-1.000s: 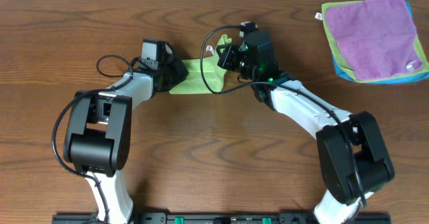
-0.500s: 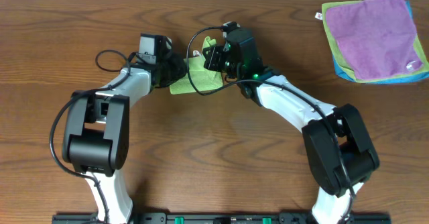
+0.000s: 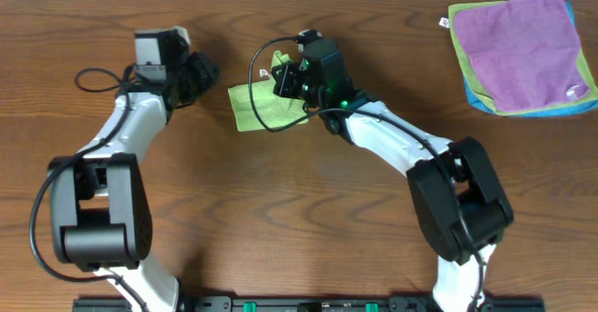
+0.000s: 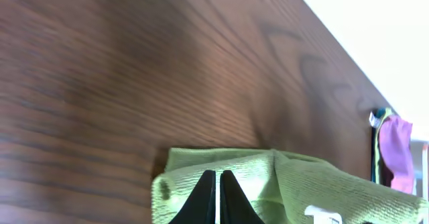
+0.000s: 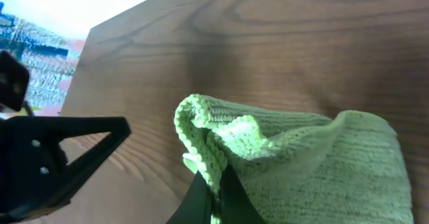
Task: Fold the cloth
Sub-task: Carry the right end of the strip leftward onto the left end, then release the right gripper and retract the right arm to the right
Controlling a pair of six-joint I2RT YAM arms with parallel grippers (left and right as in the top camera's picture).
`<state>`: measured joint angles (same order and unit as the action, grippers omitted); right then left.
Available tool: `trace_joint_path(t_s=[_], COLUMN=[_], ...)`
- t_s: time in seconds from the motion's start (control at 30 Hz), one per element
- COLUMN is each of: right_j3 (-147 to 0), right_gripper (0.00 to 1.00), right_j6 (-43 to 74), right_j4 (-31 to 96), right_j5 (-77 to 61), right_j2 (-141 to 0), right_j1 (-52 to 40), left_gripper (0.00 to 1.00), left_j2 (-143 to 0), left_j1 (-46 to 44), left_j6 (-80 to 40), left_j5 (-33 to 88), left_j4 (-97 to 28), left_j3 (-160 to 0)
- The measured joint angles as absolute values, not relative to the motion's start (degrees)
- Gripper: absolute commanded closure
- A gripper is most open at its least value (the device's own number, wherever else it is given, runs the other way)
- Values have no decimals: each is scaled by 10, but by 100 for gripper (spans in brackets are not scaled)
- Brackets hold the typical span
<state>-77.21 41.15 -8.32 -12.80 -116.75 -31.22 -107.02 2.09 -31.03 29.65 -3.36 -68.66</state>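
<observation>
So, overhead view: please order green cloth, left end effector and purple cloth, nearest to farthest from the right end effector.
1. green cloth, in its grip.
2. left end effector, to its left.
3. purple cloth, far right corner.

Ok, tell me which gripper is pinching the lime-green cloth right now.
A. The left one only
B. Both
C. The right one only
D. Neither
C: the right wrist view shows the right gripper shut on a raised fold of the cloth, while the overhead view shows the left gripper shut and apart from the cloth's edge.
</observation>
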Motion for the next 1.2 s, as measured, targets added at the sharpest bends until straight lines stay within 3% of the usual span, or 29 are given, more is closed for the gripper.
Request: trace_joint_path(t_s=[0.73,0.8,1.07,1.2], right_j3=[-827,-827,-827,-827], right_gripper=[98,89,73,59], right_j6=[396,395,387,384], right_j4=[-45,-44,-45,-45], right_j5=[-135,-135,-167,-179], right_j2=[-1228,-1228,-1228,-1228], right_j1=[-345,-346,-366,-378], left_gripper=[94,94,94,94], left_j2=[-1069,-1069,-1069,-1069], left_j1=[59,59,64,73], left_j6=[-295,-295,-295,-295], left_j5=[296,296,296,296], left_j4=[-70,-70,-70,-70], left_j3=[-687,-687,-687,-687])
